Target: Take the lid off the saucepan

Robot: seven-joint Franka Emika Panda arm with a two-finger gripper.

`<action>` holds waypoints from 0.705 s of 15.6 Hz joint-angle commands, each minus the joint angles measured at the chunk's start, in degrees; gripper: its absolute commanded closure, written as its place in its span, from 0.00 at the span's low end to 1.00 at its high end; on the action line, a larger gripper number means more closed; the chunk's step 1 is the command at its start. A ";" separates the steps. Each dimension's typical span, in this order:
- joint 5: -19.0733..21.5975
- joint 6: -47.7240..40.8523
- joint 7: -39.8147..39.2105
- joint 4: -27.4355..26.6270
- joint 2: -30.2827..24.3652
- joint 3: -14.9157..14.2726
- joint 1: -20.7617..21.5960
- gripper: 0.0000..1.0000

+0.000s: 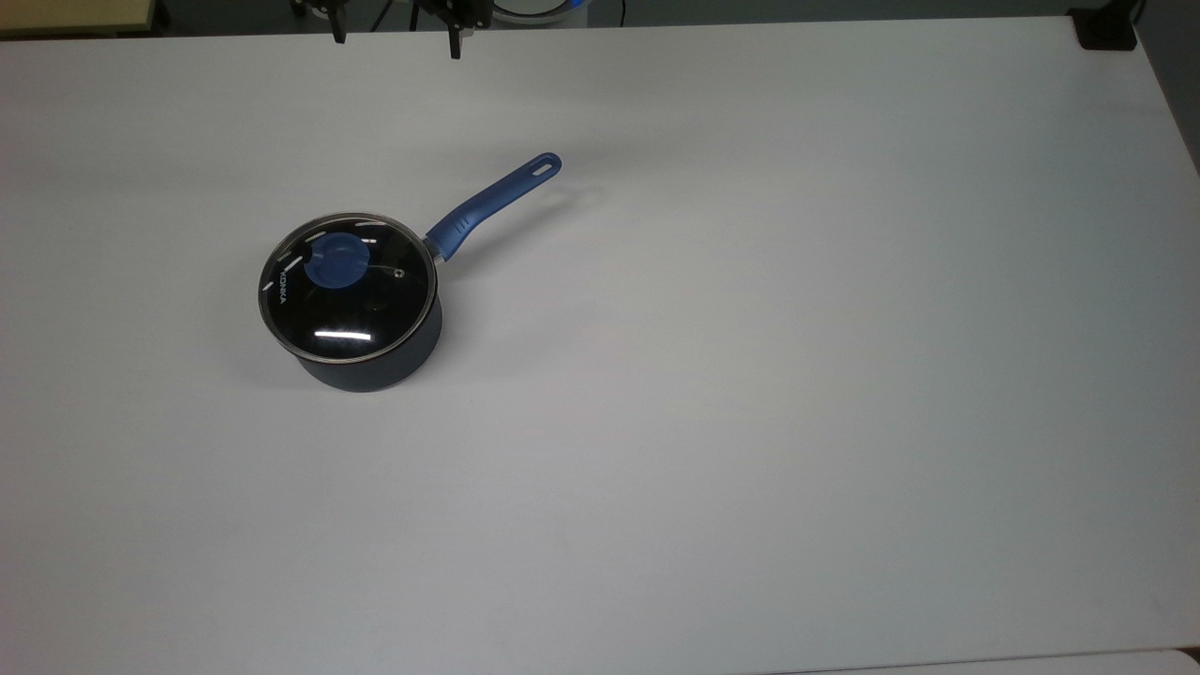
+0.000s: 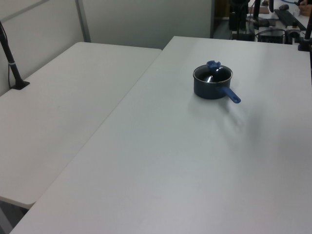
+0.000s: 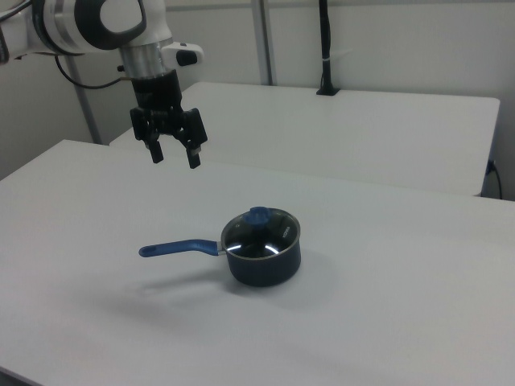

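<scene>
The saucepan sits on the white tabletop, nearer the top view's left edge than its right, with the lid seated on its rim. The pincer hangs in the air well apart from it, fingers spread wide, holding nothing.

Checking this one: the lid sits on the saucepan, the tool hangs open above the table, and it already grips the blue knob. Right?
Not quite. The tool grips nothing: the right view shows it open in the air, well apart from the blue knob. The rest holds: the lid sits on the saucepan, on the table.
</scene>
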 commanded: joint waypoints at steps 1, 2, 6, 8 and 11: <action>0.06 -0.46 0.26 0.05 -0.42 -0.14 -0.27 0.00; 0.06 -0.90 0.17 0.05 -0.60 -0.14 -0.45 0.00; 0.23 -2.66 0.08 0.05 -0.52 -0.05 -1.15 0.00; 0.67 -3.10 0.17 0.05 -0.60 -0.05 -1.15 0.00; 0.76 -3.37 0.26 0.14 -0.60 -0.05 -1.24 0.00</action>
